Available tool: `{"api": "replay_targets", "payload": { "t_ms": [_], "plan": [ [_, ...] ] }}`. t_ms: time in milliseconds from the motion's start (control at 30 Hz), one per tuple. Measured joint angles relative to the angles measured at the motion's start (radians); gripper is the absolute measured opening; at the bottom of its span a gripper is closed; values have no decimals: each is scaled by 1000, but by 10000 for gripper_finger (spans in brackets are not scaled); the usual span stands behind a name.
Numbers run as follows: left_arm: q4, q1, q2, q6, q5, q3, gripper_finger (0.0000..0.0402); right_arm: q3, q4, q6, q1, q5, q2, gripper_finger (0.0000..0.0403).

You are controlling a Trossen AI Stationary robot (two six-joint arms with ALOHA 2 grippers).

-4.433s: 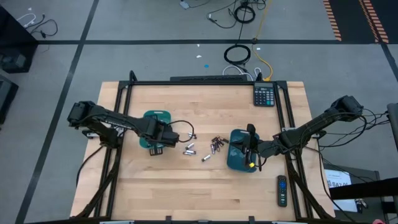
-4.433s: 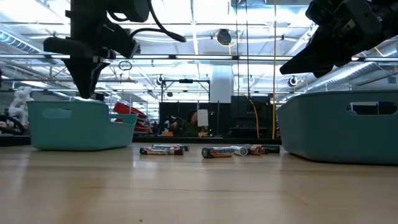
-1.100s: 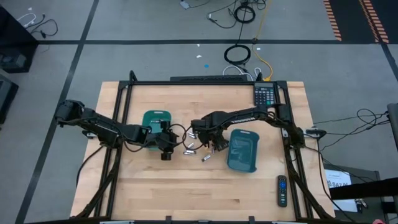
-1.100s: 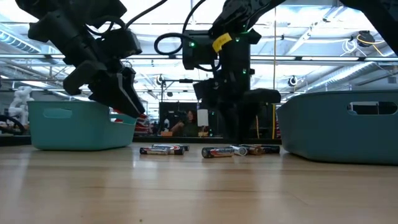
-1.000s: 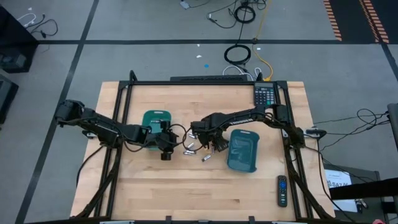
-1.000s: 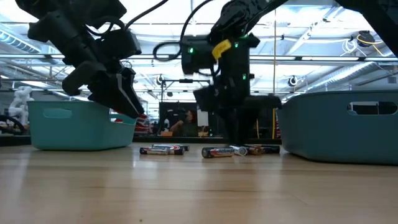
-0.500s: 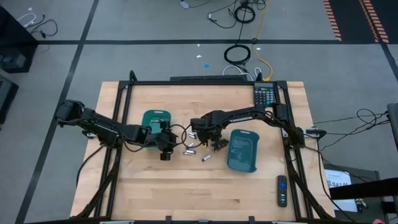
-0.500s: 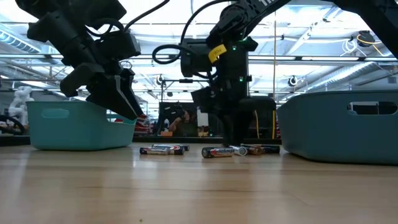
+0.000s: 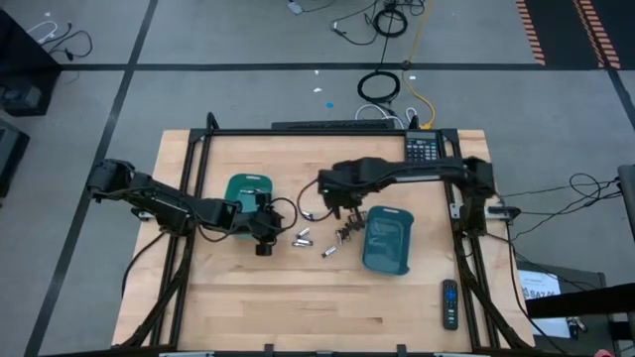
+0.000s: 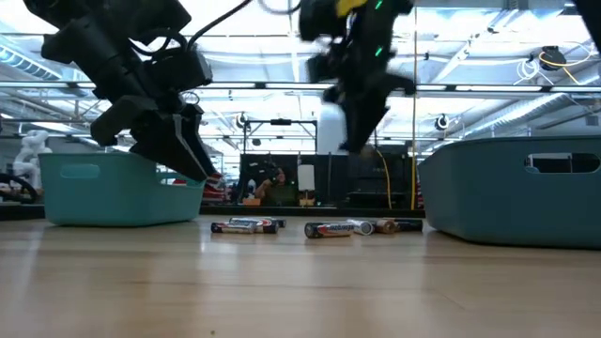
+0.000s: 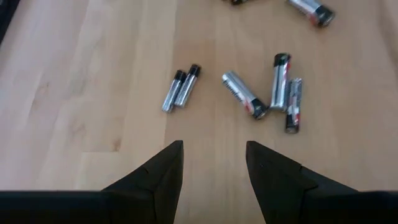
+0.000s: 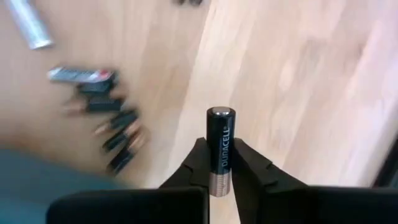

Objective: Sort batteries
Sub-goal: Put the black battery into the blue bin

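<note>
Several small batteries [image 9: 325, 241] lie loose on the wooden table between two teal trays [image 9: 248, 192] [image 9: 387, 238]; the low view shows them [image 10: 338, 228] lying on their sides. My right gripper [image 12: 222, 155] is raised above the pile [image 9: 344, 203] and shut on one dark battery [image 12: 221, 134]. My left gripper [image 11: 214, 165] stands open beside the left tray [image 9: 263, 238], slanting down at bare table short of a silvery group of batteries [image 11: 255, 96]. My right gripper pinches the dark battery's lower, copper-coloured end [image 12: 220, 177] between its two fingers [image 12: 198, 163]. The fingers point down from above and lie along the battery. Its upper end sticks out past the fingertips, lifted clear of the table.
A calculator [image 9: 422, 151] lies at the table's far right corner and a black remote [image 9: 449, 302] at the near right. The tall walls of the trays [image 10: 122, 188] [image 10: 516, 197] flank the pile. Bare wood lies along the near edge.
My right gripper has risen from the battery pile, up high above the table, and has gone a little toward the far right. The batteries left on the table lie as before.
</note>
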Motion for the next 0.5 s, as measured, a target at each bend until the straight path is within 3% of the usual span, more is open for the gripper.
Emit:
{"api": "replay_targets", "payload": {
  "t_ms": [267,500],
  "plan": [
    [-5,0,0,9,20,42,185,-22,-199,312,79,-4,-191,20],
    [-32,1,0,1,31,87,185,-240,-165,472,161,-127,-245,20]
  ]
}}
